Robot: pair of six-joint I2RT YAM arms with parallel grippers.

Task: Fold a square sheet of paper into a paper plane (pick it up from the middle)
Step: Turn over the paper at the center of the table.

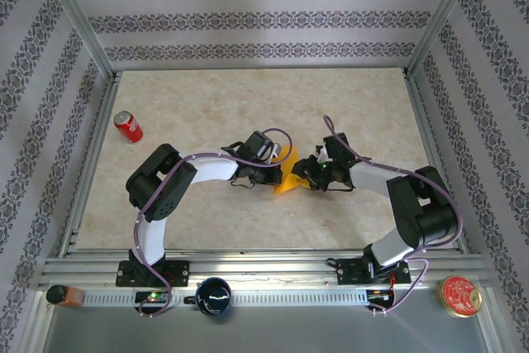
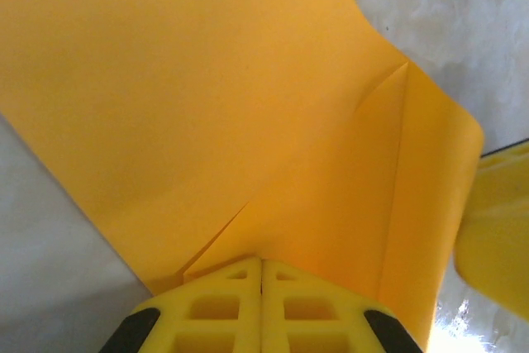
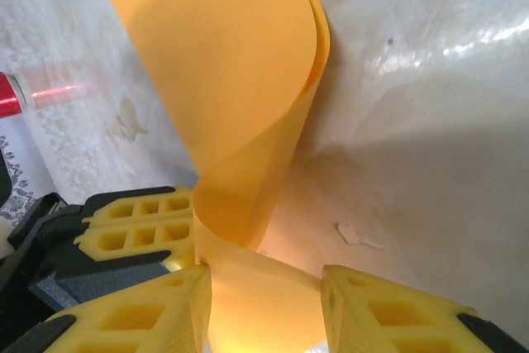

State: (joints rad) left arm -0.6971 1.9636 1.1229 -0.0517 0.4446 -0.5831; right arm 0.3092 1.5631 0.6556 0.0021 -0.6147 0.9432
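Observation:
The square sheet of paper [image 1: 288, 179], orange-yellow and partly folded with creases, rests largely on the table between both grippers. My left gripper [image 2: 262, 274] is shut on a creased lower edge of the sheet [image 2: 207, 105]. In the top view the left gripper [image 1: 271, 173] is just left of the paper and the right gripper [image 1: 306, 176] just right of it. My right gripper [image 3: 264, 303] is open, with a curled strip of the sheet [image 3: 240, 121] passing between its fingers [image 3: 380, 312] without being pinched. The paper plane, as a slim dart, is out of view.
A red soda can [image 1: 128, 126] lies at the table's far left. On the near rail are a black mug [image 1: 213, 295], a round red tin [image 1: 459, 295] and a small orange object [image 1: 62, 295]. Metal frame posts and patterned walls enclose the table [image 1: 207, 105].

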